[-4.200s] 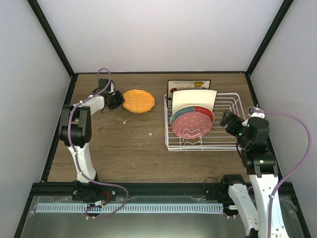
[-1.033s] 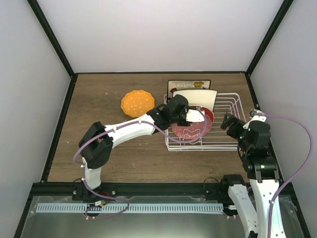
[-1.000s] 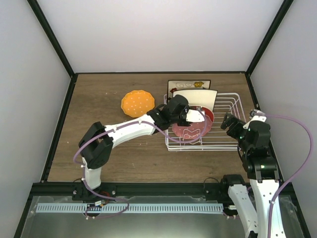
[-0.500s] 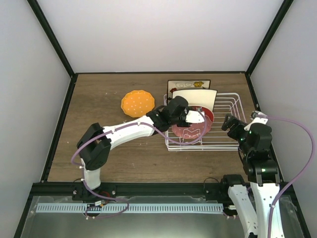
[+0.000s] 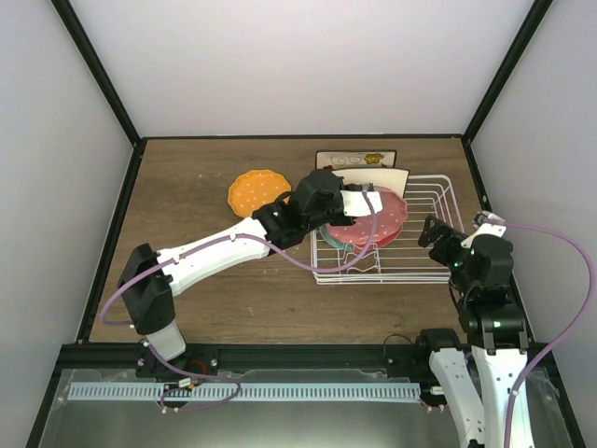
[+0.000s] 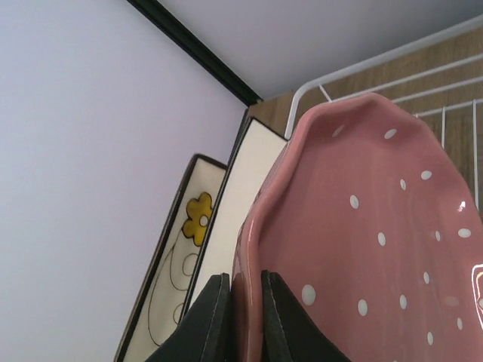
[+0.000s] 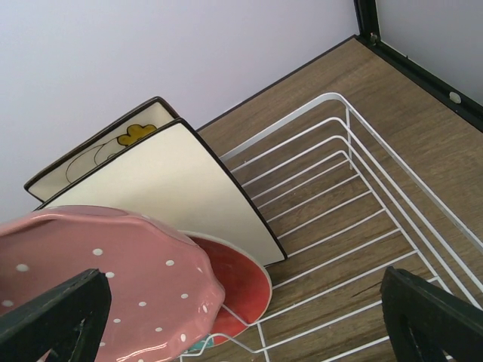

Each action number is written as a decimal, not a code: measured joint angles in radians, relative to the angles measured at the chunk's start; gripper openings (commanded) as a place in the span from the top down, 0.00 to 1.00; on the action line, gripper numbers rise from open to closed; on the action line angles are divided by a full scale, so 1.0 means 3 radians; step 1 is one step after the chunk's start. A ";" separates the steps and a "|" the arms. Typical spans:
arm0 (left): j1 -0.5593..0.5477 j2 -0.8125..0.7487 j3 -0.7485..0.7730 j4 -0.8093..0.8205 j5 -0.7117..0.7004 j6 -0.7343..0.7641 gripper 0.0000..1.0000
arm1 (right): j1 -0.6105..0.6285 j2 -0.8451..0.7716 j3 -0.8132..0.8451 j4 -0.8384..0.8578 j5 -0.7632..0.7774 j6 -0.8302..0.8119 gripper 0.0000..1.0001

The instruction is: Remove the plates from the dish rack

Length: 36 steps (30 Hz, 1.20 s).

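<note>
My left gripper is shut on the rim of the pink dotted plate and holds it lifted above the white wire dish rack. In the left wrist view both fingers clamp the pink plate's edge. The red-and-teal plate, the plain cream square plate and the floral dark-rimmed plate stand in the rack. The orange scalloped plate lies on the table left of the rack. My right gripper hovers open and empty at the rack's right end.
Black frame posts and white walls enclose the wooden table. The left arm stretches diagonally across the table toward the rack.
My left gripper moved from the orange plate to the rack, closed on the pink dotted plate and has lifted it up and back. The right arm barely moved.
</note>
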 measured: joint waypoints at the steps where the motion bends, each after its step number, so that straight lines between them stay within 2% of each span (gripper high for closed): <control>1: -0.0014 -0.0025 0.0000 0.0005 0.0001 -0.0022 0.96 | 0.0000 -0.0004 0.0000 0.0000 0.0000 0.0010 0.00; 10: -0.0079 -0.0104 0.0128 0.0075 -0.0111 -0.0261 0.96 | 0.0000 -0.0041 -0.0066 -0.0009 0.0000 0.0089 0.00; 16: 0.0170 -0.0266 0.0387 0.0106 -0.0228 -0.0796 0.96 | 0.0000 -0.0037 -0.0075 -0.0009 -0.0001 0.0112 0.00; 21: 0.0843 -0.0562 0.0595 0.0056 -0.0295 -0.1553 0.96 | 0.0000 -0.0033 -0.0097 -0.0009 -0.0005 0.0123 0.00; 25: 0.1686 -0.0837 0.0612 -0.0051 -0.0354 -0.2253 0.96 | 0.0000 -0.0033 -0.0134 -0.0004 -0.0023 0.0141 0.00; 29: 0.2476 -0.0884 0.0580 -0.0291 -0.0258 -0.2928 0.96 | 0.0000 0.0005 -0.0151 0.0006 -0.0043 0.0151 0.00; 33: 0.2940 -0.0795 0.0301 -0.0516 0.0031 -0.3388 0.96 | 0.0000 0.0093 -0.0151 0.0055 -0.0079 0.0150 0.00; 36: 0.3082 -0.0624 0.0062 -0.0703 0.0292 -0.3607 0.96 | 0.0000 0.0144 -0.0151 0.0071 -0.0100 0.0150 0.00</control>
